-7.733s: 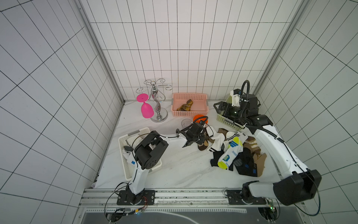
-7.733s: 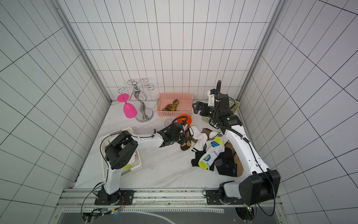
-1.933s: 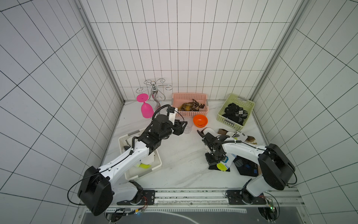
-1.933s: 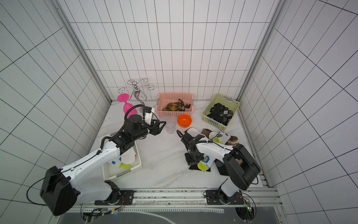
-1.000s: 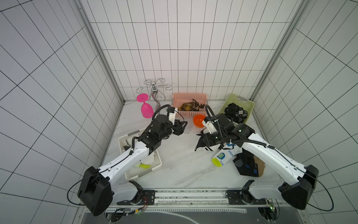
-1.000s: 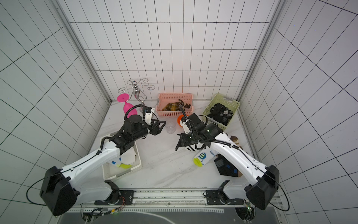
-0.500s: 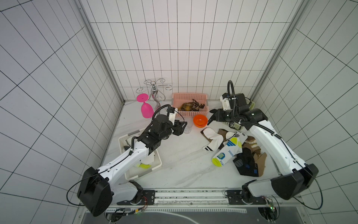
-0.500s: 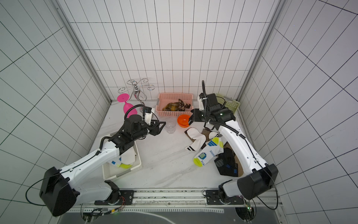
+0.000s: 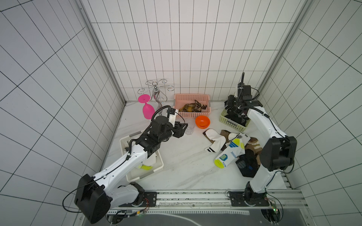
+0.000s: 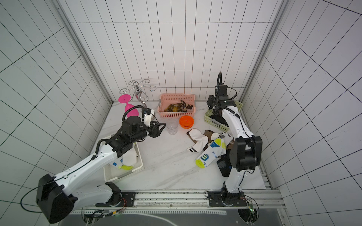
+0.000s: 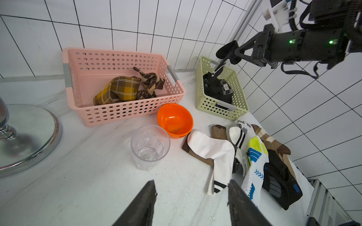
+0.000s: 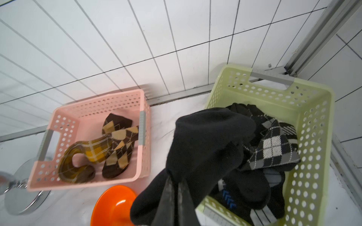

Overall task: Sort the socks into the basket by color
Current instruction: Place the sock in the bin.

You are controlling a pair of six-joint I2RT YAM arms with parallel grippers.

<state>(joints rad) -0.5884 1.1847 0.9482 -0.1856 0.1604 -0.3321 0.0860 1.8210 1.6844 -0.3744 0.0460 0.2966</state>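
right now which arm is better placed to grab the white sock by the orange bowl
Left. The left tool is open and empty, with the white sock just ahead of it, beyond the clear cup. The right tool is shut on a black sock over the green basket.

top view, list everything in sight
pink basket: one, pink, back centre
brown socks: two, plaid and argyle, in pink basket
green basket: one, pale green, back right
black socks: several, black, in green basket
white bin: one, white, front left
white socks: count unclear, white-blue-yellow, in white bin
loose socks: pile, white, brown, black, before green basket
orange bowl: one, orange, before pink basket
clear cup: one, clear, beside orange bowl
chrome rack: one, silver, back left
pink glass: one, pink, at chrome rack
left gripper: open, empty, near clear cup
right gripper: shut on lone black sock, above green basket
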